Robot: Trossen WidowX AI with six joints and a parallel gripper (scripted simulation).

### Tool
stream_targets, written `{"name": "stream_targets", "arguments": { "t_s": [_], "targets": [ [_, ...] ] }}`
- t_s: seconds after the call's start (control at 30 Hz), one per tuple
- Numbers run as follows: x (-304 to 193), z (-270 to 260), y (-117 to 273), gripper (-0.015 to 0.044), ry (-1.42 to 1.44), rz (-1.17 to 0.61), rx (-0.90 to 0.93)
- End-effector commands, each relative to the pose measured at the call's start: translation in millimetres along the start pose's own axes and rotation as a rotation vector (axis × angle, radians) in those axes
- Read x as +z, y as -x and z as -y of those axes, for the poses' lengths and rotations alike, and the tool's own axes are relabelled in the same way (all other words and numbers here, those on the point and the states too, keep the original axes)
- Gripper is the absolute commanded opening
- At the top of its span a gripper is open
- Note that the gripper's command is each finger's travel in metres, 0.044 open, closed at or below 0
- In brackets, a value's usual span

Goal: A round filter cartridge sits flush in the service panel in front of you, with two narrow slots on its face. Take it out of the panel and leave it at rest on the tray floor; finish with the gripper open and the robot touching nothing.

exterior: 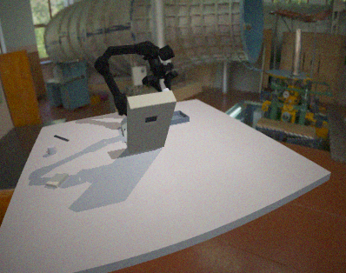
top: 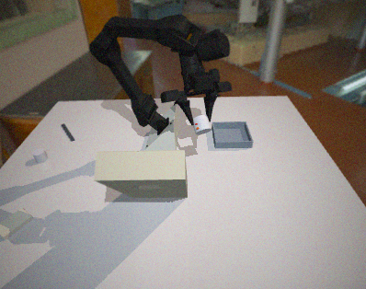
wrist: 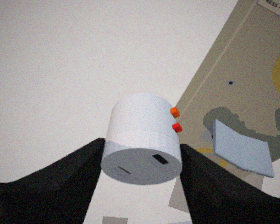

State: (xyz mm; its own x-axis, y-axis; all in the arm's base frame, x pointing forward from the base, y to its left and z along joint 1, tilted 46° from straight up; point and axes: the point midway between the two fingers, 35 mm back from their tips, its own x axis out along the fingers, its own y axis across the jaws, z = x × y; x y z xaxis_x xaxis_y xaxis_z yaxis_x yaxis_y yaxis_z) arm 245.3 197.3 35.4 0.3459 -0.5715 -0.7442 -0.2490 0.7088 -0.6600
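The white round cartridge (top: 202, 124) (wrist: 142, 120) is held in the air, off the panel and just left of the tray in the top view. Its grey end face with two dark slots shows in the wrist view, with orange and red nubs on its side. My gripper (top: 200, 122) (wrist: 141, 147) is shut on the cartridge, one finger on each side. The beige service panel (top: 140, 166) (exterior: 148, 130) (wrist: 211, 95) stands upright; its yellow ring is partly visible in the wrist view. The blue-grey tray (top: 232, 144) (exterior: 182, 120) has low walls, and its floor shows bare.
A dark bar (top: 67, 132) (exterior: 61, 138), a small whitish cylinder (top: 40, 156) (exterior: 51, 150) and a pale block (top: 14, 223) (exterior: 57, 180) lie on the left of the table. The tall panel stands close to the arm, a little left of the tray.
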Motion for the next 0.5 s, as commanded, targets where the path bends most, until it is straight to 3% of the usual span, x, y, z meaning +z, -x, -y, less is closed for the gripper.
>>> {"name": "stream_targets", "arguments": {
  "t_s": [0.0, 0.47],
  "targets": [
    [-8, -30, 5, 0.0, 0.141, -0.005, 0.083],
    [-55, -140, 29, 0.0, 0.721, 0.042, 0.407]
  ]
}}
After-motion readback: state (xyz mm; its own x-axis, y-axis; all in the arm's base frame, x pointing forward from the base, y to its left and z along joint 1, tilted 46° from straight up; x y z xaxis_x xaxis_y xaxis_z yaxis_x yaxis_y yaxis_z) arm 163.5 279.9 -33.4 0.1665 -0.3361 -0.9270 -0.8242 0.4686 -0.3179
